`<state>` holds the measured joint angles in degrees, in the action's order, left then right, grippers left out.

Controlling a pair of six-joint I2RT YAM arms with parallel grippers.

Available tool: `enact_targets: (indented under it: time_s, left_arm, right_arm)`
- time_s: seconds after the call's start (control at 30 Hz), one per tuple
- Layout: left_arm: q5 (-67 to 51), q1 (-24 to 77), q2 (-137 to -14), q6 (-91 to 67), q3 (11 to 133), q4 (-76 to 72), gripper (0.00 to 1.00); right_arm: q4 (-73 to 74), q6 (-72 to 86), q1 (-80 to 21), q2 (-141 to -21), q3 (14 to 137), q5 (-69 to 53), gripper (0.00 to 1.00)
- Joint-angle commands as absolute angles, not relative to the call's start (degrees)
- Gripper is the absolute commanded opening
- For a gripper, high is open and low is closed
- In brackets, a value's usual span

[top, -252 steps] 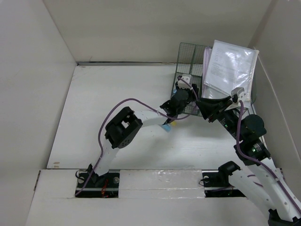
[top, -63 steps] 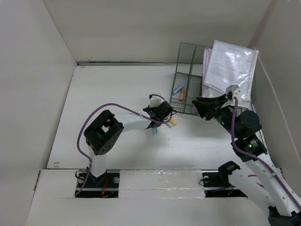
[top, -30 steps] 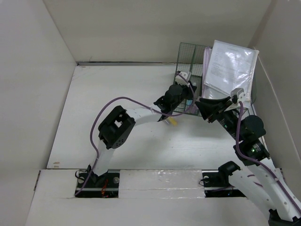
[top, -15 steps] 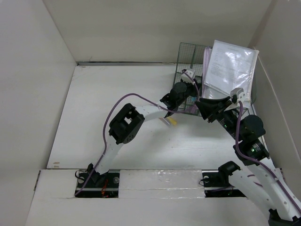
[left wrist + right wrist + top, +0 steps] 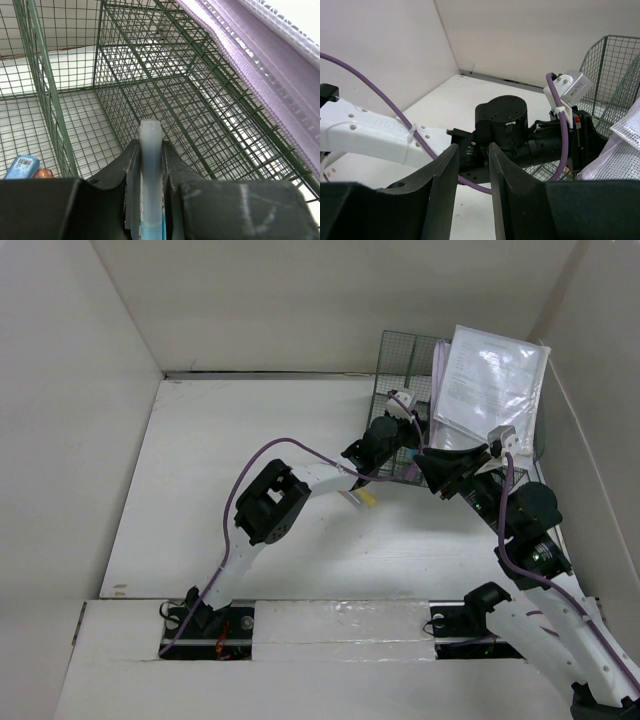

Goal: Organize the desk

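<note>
White and matte, the desk point(image 5: 220, 490) fills the floor of the overhead view. Its dark green mesh rack point(image 5: 395, 350) stands at about one o'clock, hard against the back corner. A sheet in a clear sleeve point(image 5: 490, 380) leans in the rack's three-o'clock side. A small yellow piece point(image 5: 366, 498) lies on the bare top just short of the rack, towards six o'clock from it.

The left gripper point(image 5: 150, 145) is clamped on a pen point(image 5: 150, 165) with a pale cap and a blue barrel, its tip aimed into an open mesh bay. A blue item point(image 5: 21, 166) and an orange one point(image 5: 44, 173) lie in the bay at nine o'clock. A purple zipped pouch point(image 5: 260, 65) crowds the three-o'clock side.

The step looks like dropping the pen into the rack. To do it well, carry the tip past the wire rim and keep clear of the pouch. Lower before letting go, so the pen does not bounce out.

The right gripper point(image 5: 470, 155) hangs with its jaws parted and empty, close to the left wrist, so a clash there is the risk.
</note>
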<state>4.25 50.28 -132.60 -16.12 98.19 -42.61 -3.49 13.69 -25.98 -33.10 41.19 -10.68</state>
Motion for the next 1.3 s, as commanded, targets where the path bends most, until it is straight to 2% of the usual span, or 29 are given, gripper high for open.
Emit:
enact_targets:
  time_s: [0.0,0.03,0.1,0.2,0.27,0.9,1.2,1.27]
  left_arm:
    - [3.3,50.3,-131.7,-17.3,98.9,-46.1,0.09]
    - [3.3,50.3,-131.5,-17.7,98.2,-46.2,0.16]
    - [3.4,50.3,-131.2,-17.7,97.7,-46.4,0.17]
    - [3.5,50.3,-130.6,-17.8,96.5,-46.8,0.26]
    - [3.5,50.3,-130.2,-17.7,96.1,-46.8,0.28]
    - [5.6,50.3,-119.5,-18.1,86.7,-48.4,0.31]
    - [8.7,50.3,-116.9,-17.9,89.9,-36.1,0.31]
    - [9.2,50.3,-114.5,-18.5,86.8,-35.5,0.3]
  right_arm:
    - [-6.5,13.1,-26.5,-33.1,41.0,-10.1,0.36]
    - [-6.5,13.1,-26.5,-33.1,41.0,-10.0,0.36]
    - [-6.6,13.0,-26.5,-33.1,41.0,-10.1,0.36]
    - [-6.5,13.1,-26.5,-33.1,41.0,-9.8,0.36]
    - [-6.3,12.7,-26.5,-33.1,41.0,-9.1,0.36]
    - [-6.3,12.7,-26.5,-32.5,41.0,-9.3,0.36]
    - [-6.2,12.7,-26.5,-32.3,41.0,-9.4,0.36]
    - [-6.2,12.8,-26.5,-32.4,41.0,-9.6,0.31]
